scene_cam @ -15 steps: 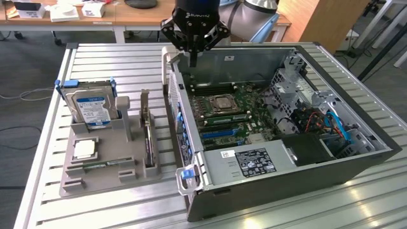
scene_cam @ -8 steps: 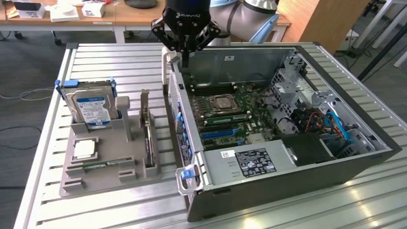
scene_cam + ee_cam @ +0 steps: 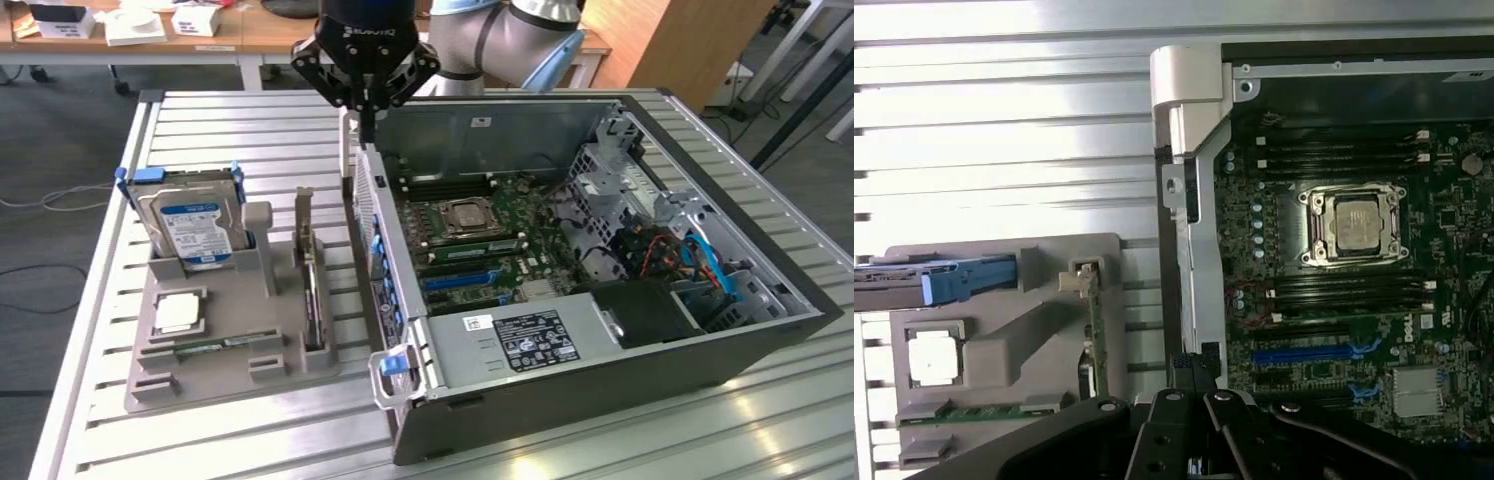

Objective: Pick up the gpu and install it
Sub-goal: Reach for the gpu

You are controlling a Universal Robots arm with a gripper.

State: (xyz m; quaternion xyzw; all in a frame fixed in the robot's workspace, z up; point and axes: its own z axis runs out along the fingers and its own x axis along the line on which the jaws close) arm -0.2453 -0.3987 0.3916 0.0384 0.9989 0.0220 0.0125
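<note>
Little text legible. Hard drive (image 3: 196,228): blue-and-white label, print too small to read. Power supply (image 3: 587,345): dark rating label (image 3: 541,338) with rows of white print and small symbols, plus a white sticker (image 3: 477,323) beside it, neither readable. Motherboard (image 3: 1354,300): white lettering near the blue slots, reads DELL. White boxes (image 3: 196,18) on the far desk carry dark marks, unreadable. gpu (image 3: 312,300): no readable marking.

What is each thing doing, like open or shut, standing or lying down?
gripper: shut, holding nothing.
gpu: standing on edge in the holder, untouched.
hard drive: upright in the holder.
memory stick: lying flat in the holder.
computer case: on its side, open.
</note>
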